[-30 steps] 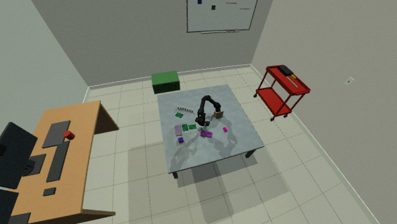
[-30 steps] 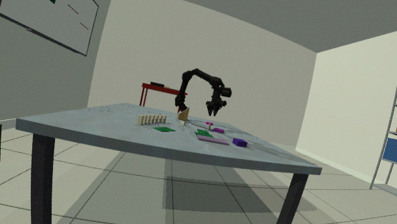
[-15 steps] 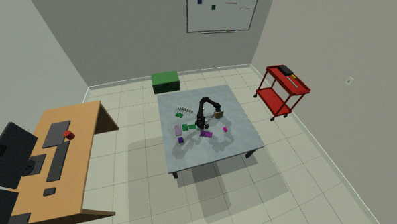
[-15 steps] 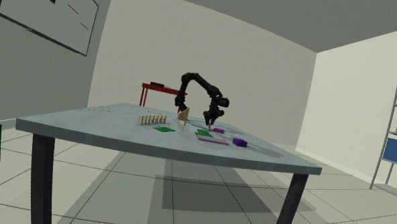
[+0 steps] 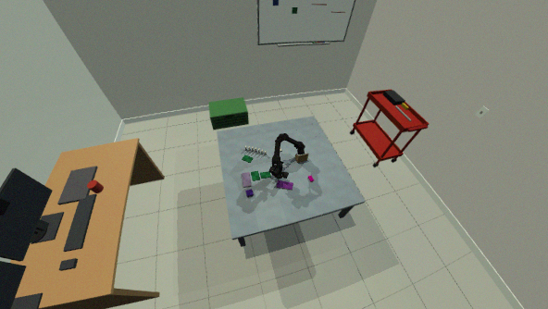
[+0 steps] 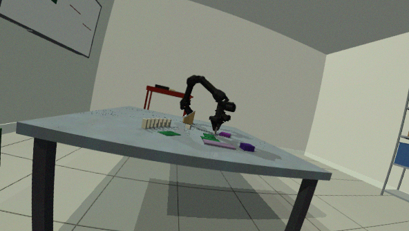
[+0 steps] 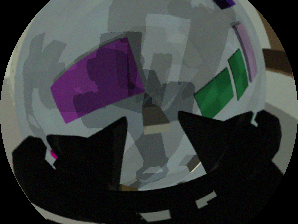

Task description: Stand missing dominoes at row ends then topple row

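Several cream dominoes stand upright in a row at the back left of the table. My gripper points down near the table, well away from the row. It is open, the fingers apart. A loose domino shows between the fingertips in the wrist view, with a gap on both sides. Whether it stands or lies is unclear. Another small cream piece is on the table between the row and the arm's base.
A purple slab lies beside the gripper. Two green tiles, a mauve slab and a violet block are nearby. Another green tile lies near the row. A tan block is by the base.
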`<state>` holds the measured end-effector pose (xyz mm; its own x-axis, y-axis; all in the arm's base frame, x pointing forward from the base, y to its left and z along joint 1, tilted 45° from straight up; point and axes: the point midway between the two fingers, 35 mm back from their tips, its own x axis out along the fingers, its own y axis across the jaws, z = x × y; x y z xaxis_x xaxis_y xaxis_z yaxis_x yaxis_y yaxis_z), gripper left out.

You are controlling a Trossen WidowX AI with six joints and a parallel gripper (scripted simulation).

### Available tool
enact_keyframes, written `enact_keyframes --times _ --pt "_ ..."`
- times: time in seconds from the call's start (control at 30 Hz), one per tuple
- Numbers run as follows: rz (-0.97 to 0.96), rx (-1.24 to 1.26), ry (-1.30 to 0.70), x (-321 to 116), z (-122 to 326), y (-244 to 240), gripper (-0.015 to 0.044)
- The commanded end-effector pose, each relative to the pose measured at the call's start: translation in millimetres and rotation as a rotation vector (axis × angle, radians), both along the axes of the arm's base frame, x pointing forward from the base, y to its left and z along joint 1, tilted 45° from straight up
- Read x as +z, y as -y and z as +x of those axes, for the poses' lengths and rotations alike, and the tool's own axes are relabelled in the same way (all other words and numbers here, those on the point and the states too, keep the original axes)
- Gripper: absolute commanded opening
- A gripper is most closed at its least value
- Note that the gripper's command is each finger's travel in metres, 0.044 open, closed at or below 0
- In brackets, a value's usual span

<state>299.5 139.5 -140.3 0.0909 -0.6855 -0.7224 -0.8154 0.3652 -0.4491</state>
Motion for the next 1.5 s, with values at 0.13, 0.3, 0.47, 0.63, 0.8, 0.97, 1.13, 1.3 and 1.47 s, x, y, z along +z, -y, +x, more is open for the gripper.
enact_keyframes --times 0.13,0.3,0.47,0.63,0.8,0.97,1.13,1.3,1.47 --pt "-0.004 0.005 -0.002 -0.4 -0.3 1.1 0.0125" --pt "-0.004 0.005 -0.002 -0.4 -0.3 1.1 0.0107" --pt "-0.004 0.005 -0.002 -0.4 -0.3 1.1 0.0107" --pt "0.003 0.004 -0.003 38.3 0.5 -43.4 0.0107" --pt "0.003 0.000 -0.004 95.3 -12.6 -92.1 0.0107" --pt "0.003 0.000 -0.004 97.7 -13.4 -93.8 0.0107" --pt "0.012 -0.042 0.036 106.7 -7.5 -87.8 0.0107" --pt "0.070 -0.363 0.334 173.3 27.7 -33.8 0.0107" --pt "0.109 -0.698 0.651 238.2 43.3 33.5 0.0107"
